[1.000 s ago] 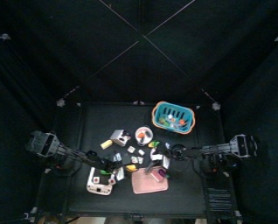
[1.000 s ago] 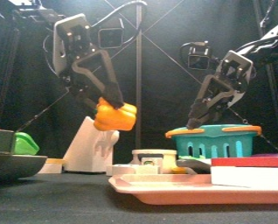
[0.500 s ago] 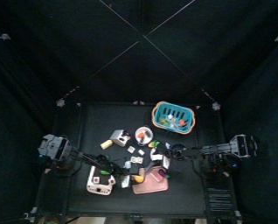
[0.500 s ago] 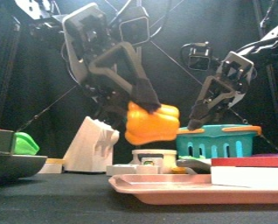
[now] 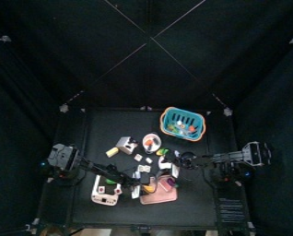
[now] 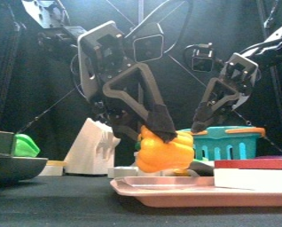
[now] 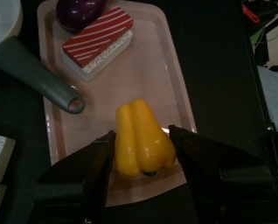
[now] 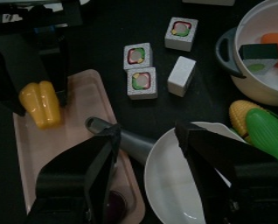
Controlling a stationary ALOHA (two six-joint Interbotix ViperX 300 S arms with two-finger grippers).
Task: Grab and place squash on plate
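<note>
The left gripper (image 7: 139, 166) has its jaws clamped on either side of the orange-yellow squash (image 7: 144, 138), holding it right down at the pale-pink plate (image 7: 165, 79). In the left wrist view the squash lies lengthwise over the plate's open end; whether it touches the plate I cannot tell. From the front view the squash (image 6: 165, 152) sits just above the plate's near rim (image 6: 155, 191), with the left gripper (image 6: 150, 124) slanting down onto it from behind.

Farther along the plate rest a red-and-white striped piece of sushi (image 7: 97, 42) and, just beside it at the plate's end, a dark purple rounded item (image 7: 80, 10). The grey handle of a white pan reaches across the plate's edge.

The right gripper (image 8: 142, 153) hangs over the surface with its jaws apart, gripping nothing. Its camera looks down on three sushi pieces (image 8: 139, 54) and a small white block (image 8: 181, 74) on the surface, the white pan (image 8: 165, 188), an ear of corn (image 8: 240, 112) and a green vegetable (image 8: 267, 131) near it. A teal basket (image 6: 229, 142) stands behind the plate in the front view.
</note>
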